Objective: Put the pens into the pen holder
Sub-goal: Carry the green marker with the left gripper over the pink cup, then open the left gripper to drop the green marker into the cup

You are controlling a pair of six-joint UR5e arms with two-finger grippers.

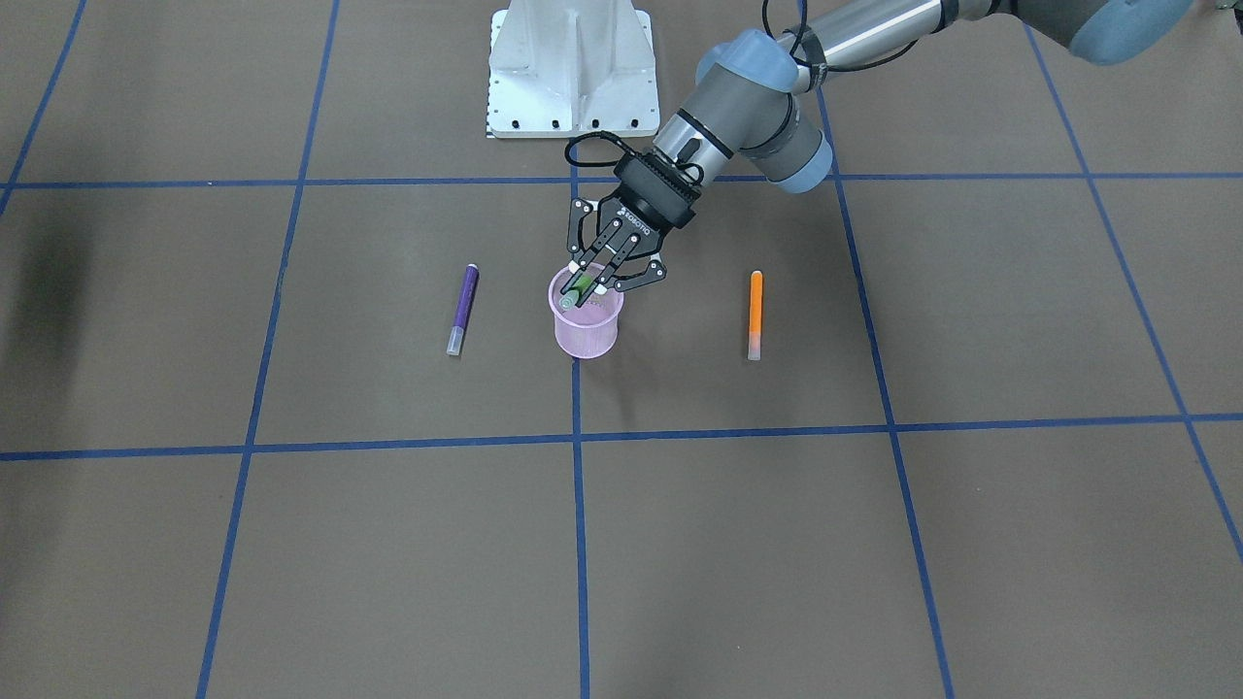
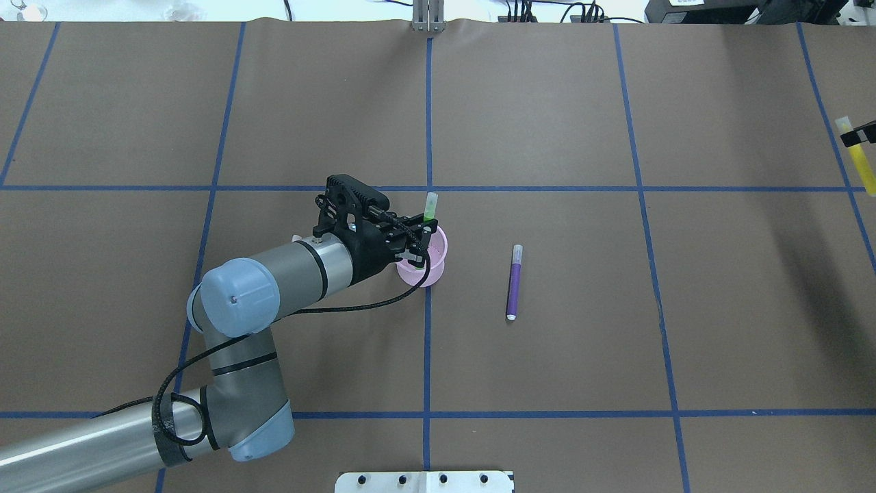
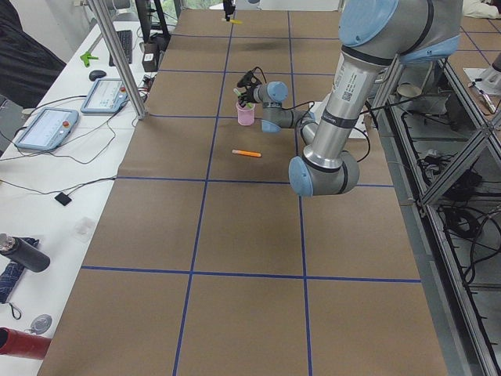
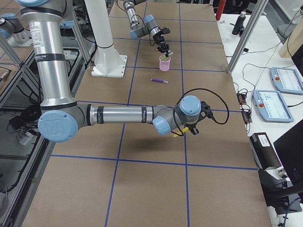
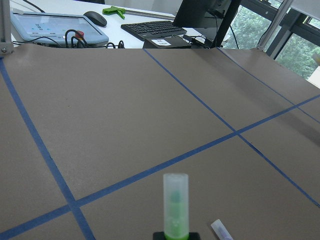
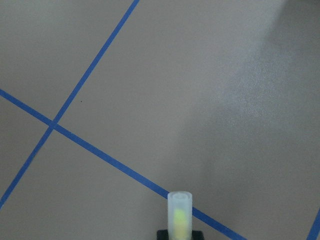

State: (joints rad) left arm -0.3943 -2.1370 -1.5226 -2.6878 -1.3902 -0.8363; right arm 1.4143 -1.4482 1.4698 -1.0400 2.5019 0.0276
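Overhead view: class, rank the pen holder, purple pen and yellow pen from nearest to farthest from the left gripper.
1. pen holder, beneath the left gripper.
2. purple pen, lying to its right.
3. yellow pen, far right edge.

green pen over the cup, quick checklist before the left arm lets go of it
1. Left pincer shut on the green pen: ok.
2. Green pen over the mouth of the pen holder: ok; it is tilted, cap end up.
3. Pen's lower end inside the rim: ok.
4. Pen holder upright on the table: ok.
5. Purple pen and orange pen lying flat, apart from the holder on either side: ok.
6. Right pincer far off to the side, shut on a yellow pen, out of the drop path: ok.
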